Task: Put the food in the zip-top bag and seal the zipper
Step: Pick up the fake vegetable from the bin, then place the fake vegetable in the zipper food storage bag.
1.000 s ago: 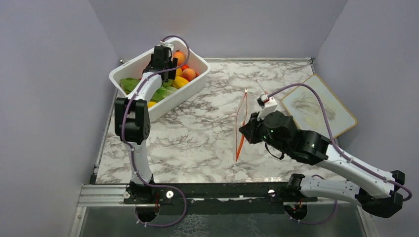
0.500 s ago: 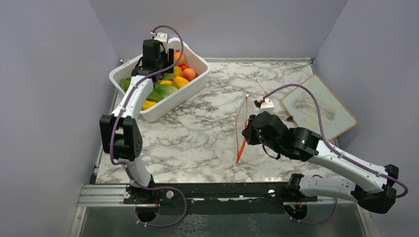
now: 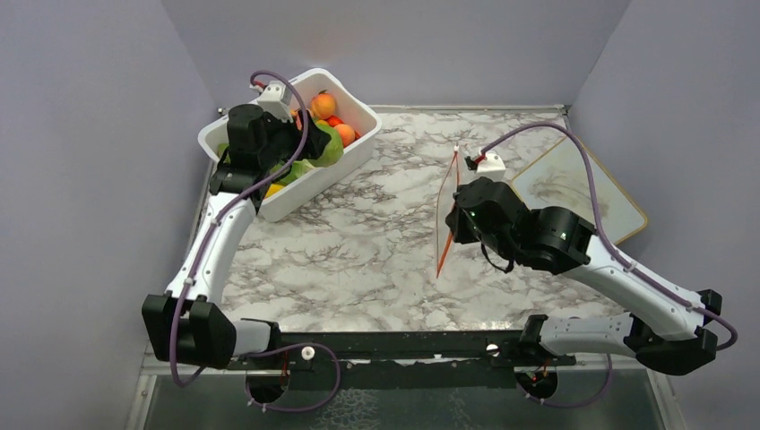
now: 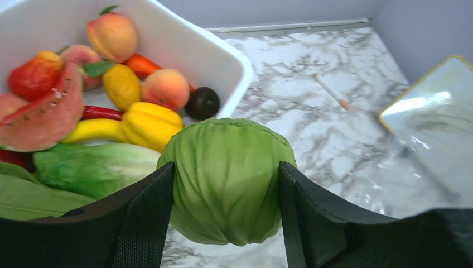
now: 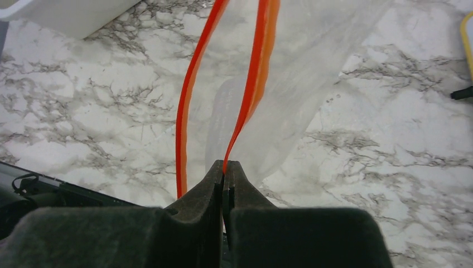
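Grips round green cabbage [image 4: 223, 156] in left gripper [image 4: 225, 218], spread wide, one finger on each flank. Holds it raised beside the near-right corner of white tub [image 4: 220, 53]. Shows the remaining food [image 4: 146, 121] inside that tub: peaches, yellow pepper, leafy bunch. Pinches one lip of zipper [image 5: 255, 84] in right gripper [image 5: 224, 174], clamped flat on the strip. Keeps zip-top bag [image 5: 295, 78] on edge over marble table [image 3: 358, 251], mouth gaping, well apart from tub.
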You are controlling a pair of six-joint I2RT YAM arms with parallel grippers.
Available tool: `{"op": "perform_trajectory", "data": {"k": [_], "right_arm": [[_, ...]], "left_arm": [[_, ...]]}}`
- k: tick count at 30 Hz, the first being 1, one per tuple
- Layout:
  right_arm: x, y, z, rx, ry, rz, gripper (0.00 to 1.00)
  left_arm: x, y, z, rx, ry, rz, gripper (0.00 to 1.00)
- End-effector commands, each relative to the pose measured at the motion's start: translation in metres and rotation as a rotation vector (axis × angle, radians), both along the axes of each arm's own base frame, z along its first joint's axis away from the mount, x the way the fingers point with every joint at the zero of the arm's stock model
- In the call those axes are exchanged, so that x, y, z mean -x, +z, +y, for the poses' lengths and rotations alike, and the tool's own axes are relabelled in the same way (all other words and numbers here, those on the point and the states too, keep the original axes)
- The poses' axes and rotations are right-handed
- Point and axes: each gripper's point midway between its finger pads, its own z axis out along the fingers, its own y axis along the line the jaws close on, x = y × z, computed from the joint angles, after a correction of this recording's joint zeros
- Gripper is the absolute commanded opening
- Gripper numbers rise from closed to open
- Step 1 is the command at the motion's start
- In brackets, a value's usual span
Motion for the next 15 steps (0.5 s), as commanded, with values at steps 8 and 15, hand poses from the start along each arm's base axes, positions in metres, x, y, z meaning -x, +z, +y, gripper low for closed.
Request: {"op": "perform_trajectory", "data": {"k": [8, 15], "right_arm": [[-0.006, -0.041, -0.003, 0.274, -0.003, 0.099, 0.01], [-0.017, -0.059, 0.086, 0.014, 0.183, 0.076, 0.01]], "left_arm": [[0.118, 0.015, -0.07, 0.44, -0.438, 0.055, 0.37], [0.168, 0.02, -0.075, 0.611, -0.488, 0.104, 0.34]]}}
